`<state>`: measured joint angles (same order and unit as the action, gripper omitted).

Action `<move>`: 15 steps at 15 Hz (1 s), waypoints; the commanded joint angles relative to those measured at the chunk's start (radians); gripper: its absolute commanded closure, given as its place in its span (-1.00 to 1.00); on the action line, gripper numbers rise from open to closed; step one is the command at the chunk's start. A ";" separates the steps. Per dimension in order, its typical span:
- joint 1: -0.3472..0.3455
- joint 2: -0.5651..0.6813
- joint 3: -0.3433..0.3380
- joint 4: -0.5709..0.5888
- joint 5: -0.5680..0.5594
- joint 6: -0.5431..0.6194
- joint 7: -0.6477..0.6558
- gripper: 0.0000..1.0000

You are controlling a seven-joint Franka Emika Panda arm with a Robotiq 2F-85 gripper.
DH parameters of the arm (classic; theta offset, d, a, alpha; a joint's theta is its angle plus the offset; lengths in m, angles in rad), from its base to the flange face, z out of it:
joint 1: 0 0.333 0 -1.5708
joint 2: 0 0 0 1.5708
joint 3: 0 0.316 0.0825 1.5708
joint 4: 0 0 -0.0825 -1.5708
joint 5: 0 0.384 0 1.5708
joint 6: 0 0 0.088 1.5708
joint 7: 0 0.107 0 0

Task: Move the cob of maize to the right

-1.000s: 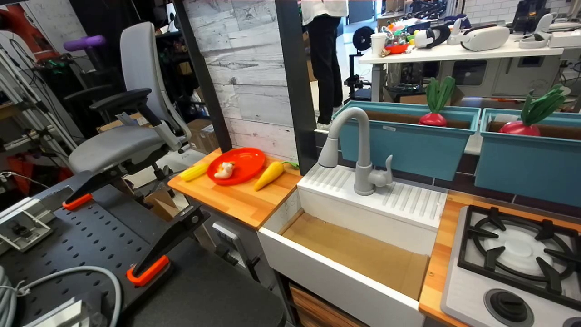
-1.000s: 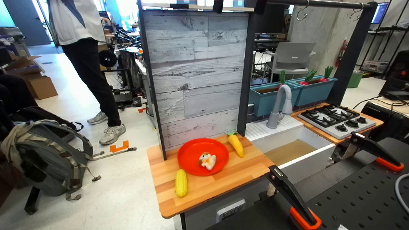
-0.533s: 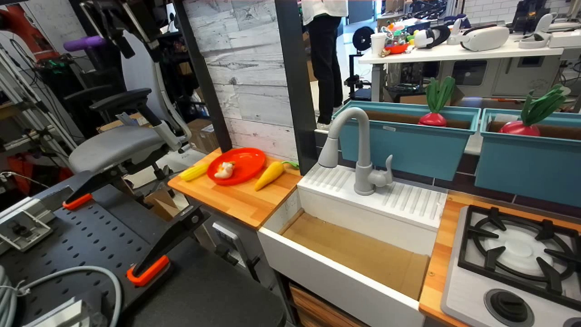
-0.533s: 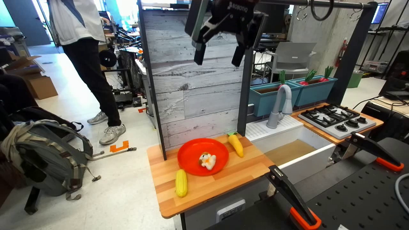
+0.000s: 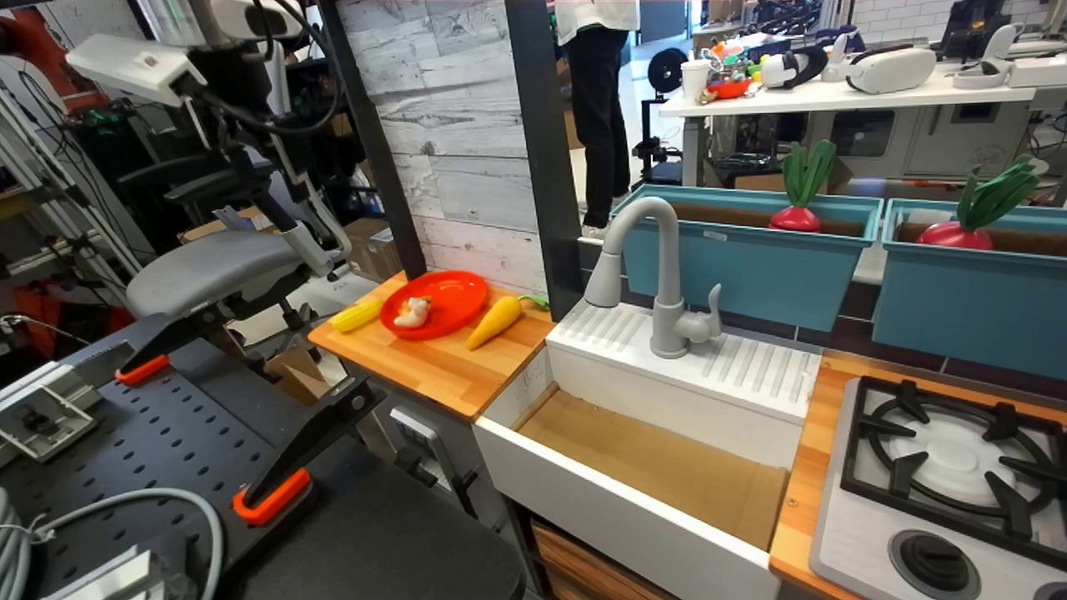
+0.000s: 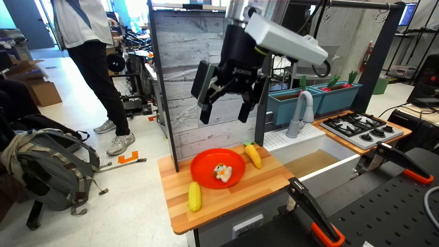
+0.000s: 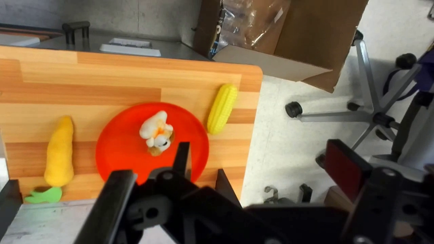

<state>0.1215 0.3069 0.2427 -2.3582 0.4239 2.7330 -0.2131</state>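
Cob (image 7: pixel 222 108), knobbly, on wood-striped worktop (image 7: pixel 91 94)

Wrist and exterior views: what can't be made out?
Wrist view: rim of the red plate, partly hidden behind the tool.
All views: underside of the cob of maize, against the counter.
Both exterior views: head of the person, cut off by top edge.
In an exterior view: corner stove knob, cut off by frame.
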 commanded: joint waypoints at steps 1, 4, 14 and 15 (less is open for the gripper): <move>-0.023 0.151 0.010 0.090 -0.026 -0.021 0.035 -1.00; 0.023 0.251 -0.039 0.134 -0.098 -0.019 0.162 -1.00; 0.194 0.479 -0.161 0.385 -0.310 -0.171 0.468 -1.00; 0.208 0.500 -0.168 0.418 -0.322 -0.189 0.484 -1.00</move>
<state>0.2817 0.7348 0.1077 -2.0571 0.1521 2.6193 0.2086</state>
